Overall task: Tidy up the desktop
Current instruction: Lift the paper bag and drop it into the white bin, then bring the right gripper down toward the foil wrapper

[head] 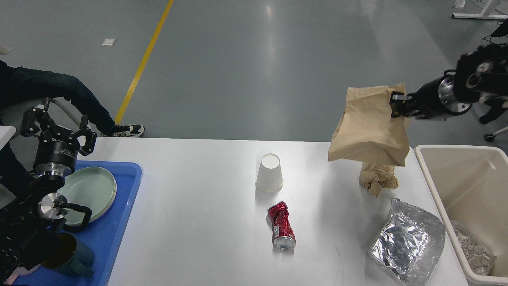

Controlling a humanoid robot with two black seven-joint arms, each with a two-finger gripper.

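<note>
Our right tool (395,105) pinches the upper edge of a brown paper bag (369,129) — the bag hangs clear above the far right corner of the white table (198,206). Beneath it, a crumpled brown paper wad (378,179) rests on the table, near the beige bin (460,178) at the table's right side. Crinkled foil (406,242) lies near the front right edge. At centre, an upturned white paper cup (269,173) stands just behind a crushed red can (282,225). Our left tool (59,129) hovers with fingers spread above the blue tray (115,222) — a pale green plate (90,190) and a dark mug (73,254) sit in it.
</note>
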